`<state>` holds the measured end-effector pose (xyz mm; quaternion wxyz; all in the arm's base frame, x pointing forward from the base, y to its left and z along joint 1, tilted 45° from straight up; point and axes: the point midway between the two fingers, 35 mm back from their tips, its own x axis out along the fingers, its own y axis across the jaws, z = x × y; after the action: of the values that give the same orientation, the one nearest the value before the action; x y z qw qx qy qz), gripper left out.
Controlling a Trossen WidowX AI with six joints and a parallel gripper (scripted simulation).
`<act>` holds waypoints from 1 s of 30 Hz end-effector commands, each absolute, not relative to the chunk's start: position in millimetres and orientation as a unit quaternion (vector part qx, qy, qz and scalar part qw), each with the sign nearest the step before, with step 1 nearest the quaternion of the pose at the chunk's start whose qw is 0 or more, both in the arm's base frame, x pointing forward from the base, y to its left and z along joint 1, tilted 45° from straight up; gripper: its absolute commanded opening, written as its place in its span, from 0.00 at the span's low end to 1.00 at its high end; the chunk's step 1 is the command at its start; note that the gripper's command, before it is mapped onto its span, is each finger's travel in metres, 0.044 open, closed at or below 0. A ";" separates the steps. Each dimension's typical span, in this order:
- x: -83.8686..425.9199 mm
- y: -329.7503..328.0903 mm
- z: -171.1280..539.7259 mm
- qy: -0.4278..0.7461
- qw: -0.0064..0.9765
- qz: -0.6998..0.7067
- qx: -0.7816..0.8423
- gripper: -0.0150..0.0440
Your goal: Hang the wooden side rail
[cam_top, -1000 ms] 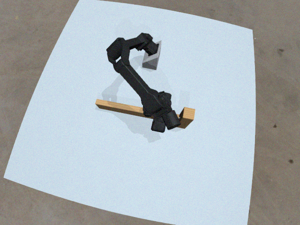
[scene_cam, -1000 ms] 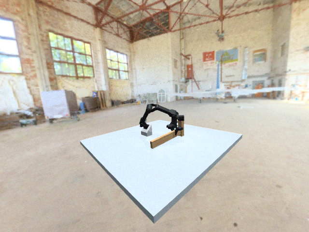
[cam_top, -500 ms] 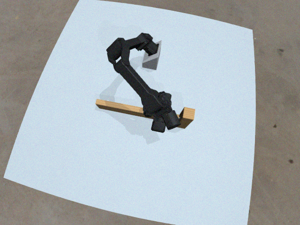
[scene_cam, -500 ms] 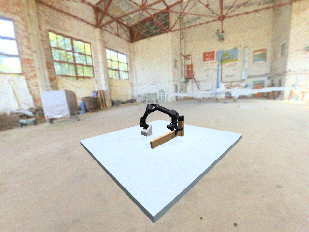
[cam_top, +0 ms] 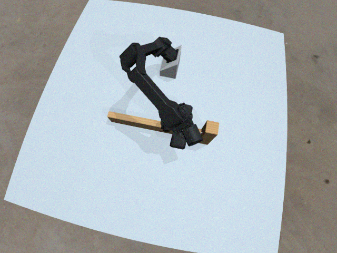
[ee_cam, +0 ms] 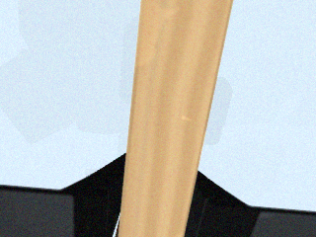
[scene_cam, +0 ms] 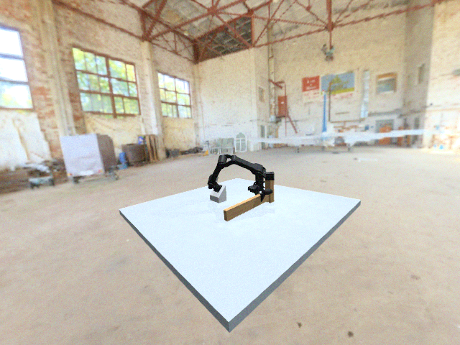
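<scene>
Pincer (scene_cam: 264, 195) (ee_cam: 153, 158): clamped on the wooden rail (cam_top: 136, 120) (scene_cam: 242, 208) (ee_cam: 170, 118). Wrist view gives this best, with a black finger against each long side of the wood; in the top view the fingertips are hidden under the arm (cam_top: 152, 91) (scene_cam: 243, 162). Grip location, exterior view: toward the rail's post end, just beside the headboard post (cam_top: 211, 132) (scene_cam: 273, 192). The post stands upright at the right end of the rail; exterior view shows its height, top view mainly its upper face and one side. Rail's other end: left in the top view, left and near in the exterior, apparently resting on the pale blue surface (cam_top: 217, 190) (scene_cam: 237, 252) (ee_cam: 276, 99). Wrist view shows only a stretch of the rail, neither of its ends. Hooks, pins and slot: not resolved in any view; seating cannot be told. Arm arches from a grey wedge-shaped block (cam_top: 168, 74) (scene_cam: 218, 197), which lies beyond the rail in the top view and left of the post in the exterior. Block and post are outside the wrist view.
</scene>
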<state>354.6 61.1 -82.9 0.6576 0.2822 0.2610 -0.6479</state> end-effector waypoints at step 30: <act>355.0 59.2 -87.7 0.264 0.658 -0.646 0.284 0.25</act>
<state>354.6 58.0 -86.6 0.6576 0.2825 0.2613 -0.6477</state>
